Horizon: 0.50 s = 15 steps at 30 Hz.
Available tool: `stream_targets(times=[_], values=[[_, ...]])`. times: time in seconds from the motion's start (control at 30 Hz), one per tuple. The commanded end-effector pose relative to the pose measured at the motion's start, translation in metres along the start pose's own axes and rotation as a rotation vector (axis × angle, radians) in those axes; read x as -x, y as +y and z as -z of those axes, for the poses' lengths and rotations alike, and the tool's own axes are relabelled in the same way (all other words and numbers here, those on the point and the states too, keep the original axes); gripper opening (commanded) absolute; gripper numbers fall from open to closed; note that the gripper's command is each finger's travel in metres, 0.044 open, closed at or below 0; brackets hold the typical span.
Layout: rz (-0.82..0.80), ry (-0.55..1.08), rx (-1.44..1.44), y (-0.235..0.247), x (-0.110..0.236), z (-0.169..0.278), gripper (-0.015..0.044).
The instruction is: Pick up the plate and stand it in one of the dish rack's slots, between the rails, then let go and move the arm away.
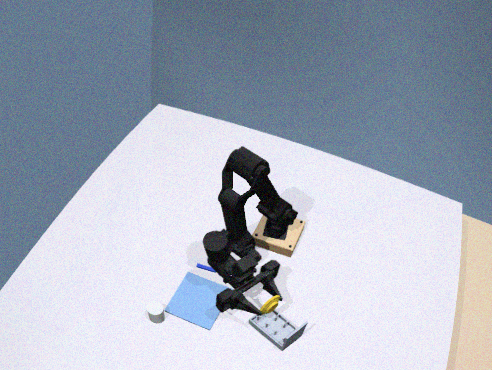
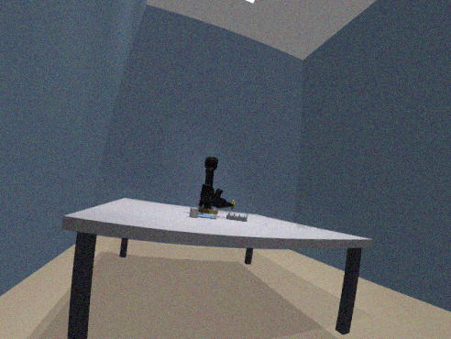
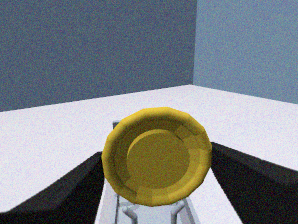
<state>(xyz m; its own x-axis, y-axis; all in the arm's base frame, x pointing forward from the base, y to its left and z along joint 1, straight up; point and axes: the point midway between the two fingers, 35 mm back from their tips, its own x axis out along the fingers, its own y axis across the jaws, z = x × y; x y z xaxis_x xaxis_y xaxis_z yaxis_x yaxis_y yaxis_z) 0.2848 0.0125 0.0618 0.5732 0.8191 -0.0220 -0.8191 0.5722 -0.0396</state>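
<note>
My gripper (image 1: 268,304) (image 3: 156,153) is shut on the yellow plate (image 1: 270,303) (image 2: 233,202) (image 3: 156,156), one dark finger on each side of its rim. The plate stands on edge, its face toward the wrist camera. It hangs just above the near end of the grey dish rack (image 1: 278,327) (image 2: 236,216) (image 3: 111,200), whose pale rails show right under the plate's lower rim in the wrist view. I cannot tell whether the plate touches the rails.
A light blue mat (image 1: 196,300) lies left of the rack, with a small white cylinder (image 1: 155,312) (image 2: 193,213) beyond its left edge. A blue stick (image 1: 205,267) lies by the arm. The arm's wooden base block (image 1: 279,237) stands behind on the white table (image 1: 100,225).
</note>
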Motion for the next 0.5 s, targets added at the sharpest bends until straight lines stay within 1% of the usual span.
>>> stream_targets(times=[0.0,0.27,0.37,0.47], values=[[-0.001,0.008,-0.004,0.001,-0.003,0.014,0.0000],[-0.003,0.014,-0.004,0.002,-0.004,0.023,0.0000],[-0.006,0.019,-0.004,0.002,-0.004,0.040,0.0000],[-0.006,0.020,-0.004,0.002,-0.004,0.042,0.0000]])
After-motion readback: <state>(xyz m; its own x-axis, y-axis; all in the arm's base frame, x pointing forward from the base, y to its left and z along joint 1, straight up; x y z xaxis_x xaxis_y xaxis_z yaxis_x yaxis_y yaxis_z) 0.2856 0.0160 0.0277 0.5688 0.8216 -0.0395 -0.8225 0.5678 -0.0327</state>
